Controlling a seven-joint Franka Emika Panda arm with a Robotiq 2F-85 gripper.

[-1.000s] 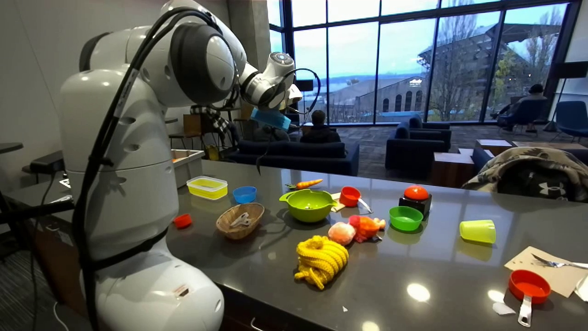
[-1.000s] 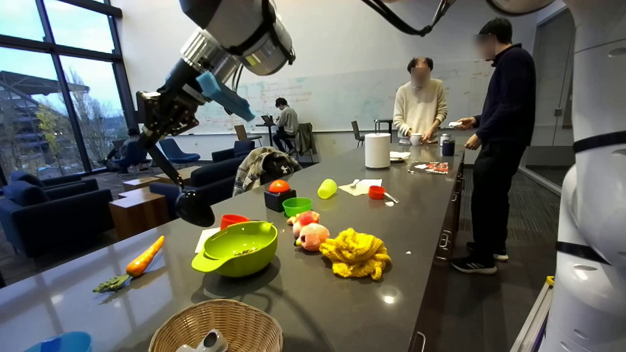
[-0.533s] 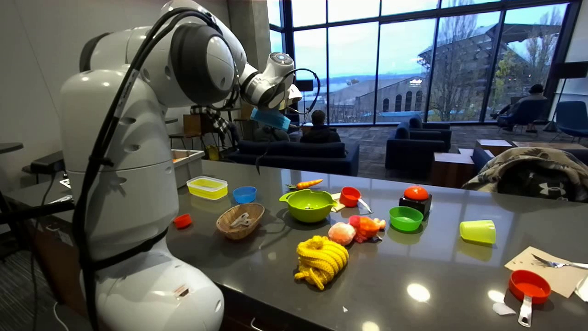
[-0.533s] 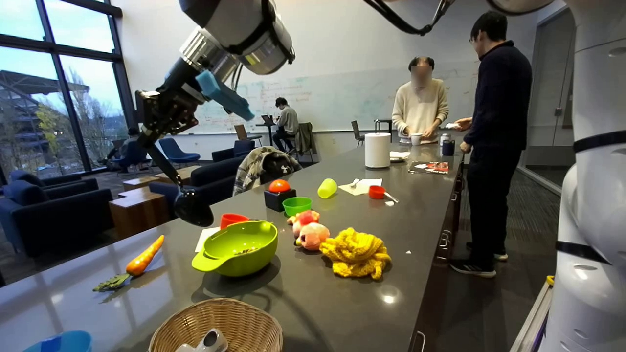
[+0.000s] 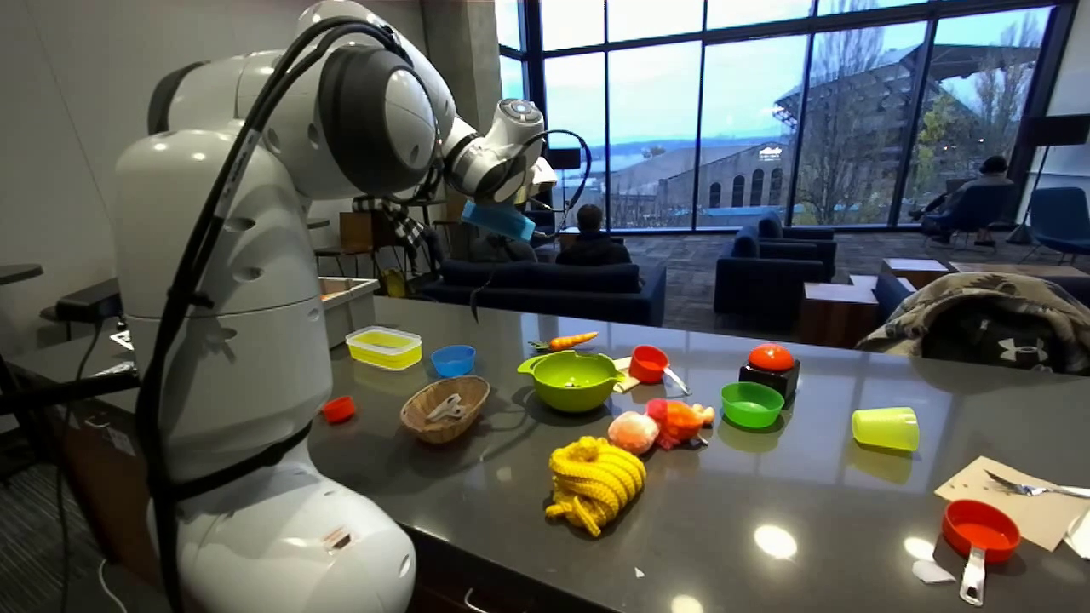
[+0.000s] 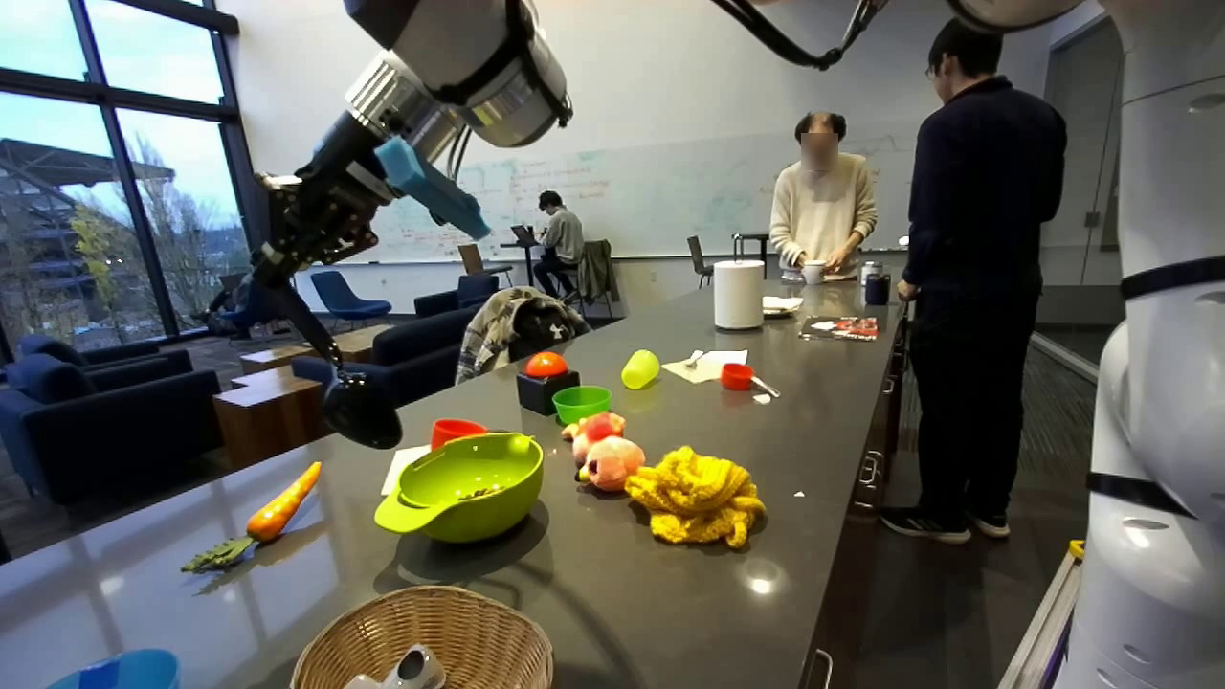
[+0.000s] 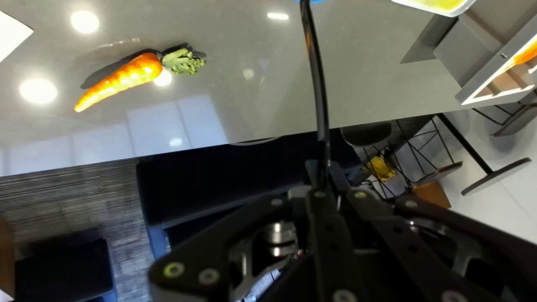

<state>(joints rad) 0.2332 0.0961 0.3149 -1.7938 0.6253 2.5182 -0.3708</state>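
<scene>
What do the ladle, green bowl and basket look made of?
Ladle: probably plastic, though coated metal is possible; black, glossy, catching streaks of light.
Green bowl: likely plastic; smooth, evenly colored, soft sheen.
Basket: wicker or similar fiber, real or imitation; tan strands visibly interwoven.

One black ladle [image 6: 362, 413], one carrot [image 6: 283, 507], one wicker basket [image 6: 450, 617], one lime-green bowl [image 5: 572, 395], one green cup [image 5: 751, 409], one blue cup [image 5: 453, 363], one yellow tumbler [image 5: 886, 428], one rectangular container [image 5: 385, 351], two handled red cups [image 5: 981, 531], one tiny red cup [image 5: 339, 410], one domed red button [image 5: 771, 358], one yellow knit bundle [image 5: 598, 481].
</scene>
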